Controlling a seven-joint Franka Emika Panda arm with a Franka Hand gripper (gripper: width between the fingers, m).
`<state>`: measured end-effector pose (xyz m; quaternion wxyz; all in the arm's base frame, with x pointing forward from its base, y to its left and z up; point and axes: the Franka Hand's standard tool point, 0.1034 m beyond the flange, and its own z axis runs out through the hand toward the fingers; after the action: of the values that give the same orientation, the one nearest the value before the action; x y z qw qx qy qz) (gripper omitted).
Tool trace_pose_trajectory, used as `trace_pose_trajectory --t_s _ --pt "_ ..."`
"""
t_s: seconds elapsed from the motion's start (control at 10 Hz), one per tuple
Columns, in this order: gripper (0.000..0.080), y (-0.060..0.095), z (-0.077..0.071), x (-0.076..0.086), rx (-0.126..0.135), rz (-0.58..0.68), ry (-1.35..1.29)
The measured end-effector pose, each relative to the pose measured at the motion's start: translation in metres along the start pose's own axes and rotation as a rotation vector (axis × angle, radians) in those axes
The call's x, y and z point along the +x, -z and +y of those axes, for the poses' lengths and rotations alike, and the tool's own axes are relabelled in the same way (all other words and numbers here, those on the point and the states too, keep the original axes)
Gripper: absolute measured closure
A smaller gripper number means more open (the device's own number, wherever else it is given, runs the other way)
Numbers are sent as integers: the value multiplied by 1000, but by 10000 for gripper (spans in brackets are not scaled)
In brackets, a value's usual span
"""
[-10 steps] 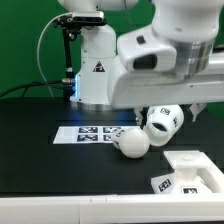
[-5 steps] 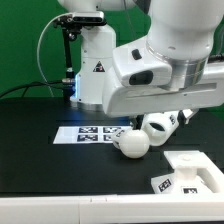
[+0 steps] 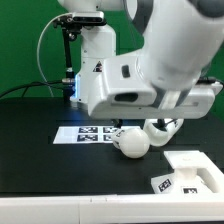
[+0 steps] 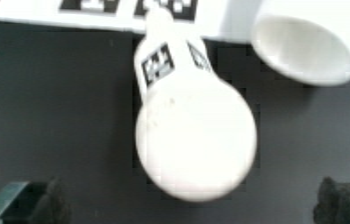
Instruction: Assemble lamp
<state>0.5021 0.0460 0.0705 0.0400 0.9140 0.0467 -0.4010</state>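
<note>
The white lamp bulb (image 3: 131, 142) lies on its side on the black table, just in front of the marker board (image 3: 85, 133). In the wrist view the bulb (image 4: 193, 130) fills the middle, with its ribbed neck and a square tag (image 4: 159, 62) pointing toward the marker board (image 4: 83, 8). My gripper (image 4: 190, 203) is open above the bulb's round end, with one dark fingertip (image 4: 30, 200) on each side and clear of it. The cup-like shade (image 4: 314, 45) lies beside the neck and is partly hidden by the arm in the exterior view (image 3: 160, 127). The angular base block (image 3: 192, 172) sits at the front on the exterior view's right.
The robot's base column (image 3: 92, 70) and a camera stand with cables (image 3: 62, 60) rise behind the marker board. The table's white front edge (image 3: 60, 210) runs along the near side. A green backdrop is behind.
The arm's hand has swung toward the exterior view's left and now hangs over the bulb, hiding more of the shade. The bulb, shade and base have not moved.
</note>
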Motion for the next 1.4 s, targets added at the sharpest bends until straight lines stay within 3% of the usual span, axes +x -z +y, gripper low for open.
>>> trace_pose_trajectory --t_s 0.4,0.7,1.1,1.4 --pt "101 -4 -2 7 -2 -21 -11" --pt "101 -37 -3 6 -5 -52 -17" --pt "101 -40 -3 6 -5 -57 -16" --pt "101 -57 -4 7 -5 -67 -8"
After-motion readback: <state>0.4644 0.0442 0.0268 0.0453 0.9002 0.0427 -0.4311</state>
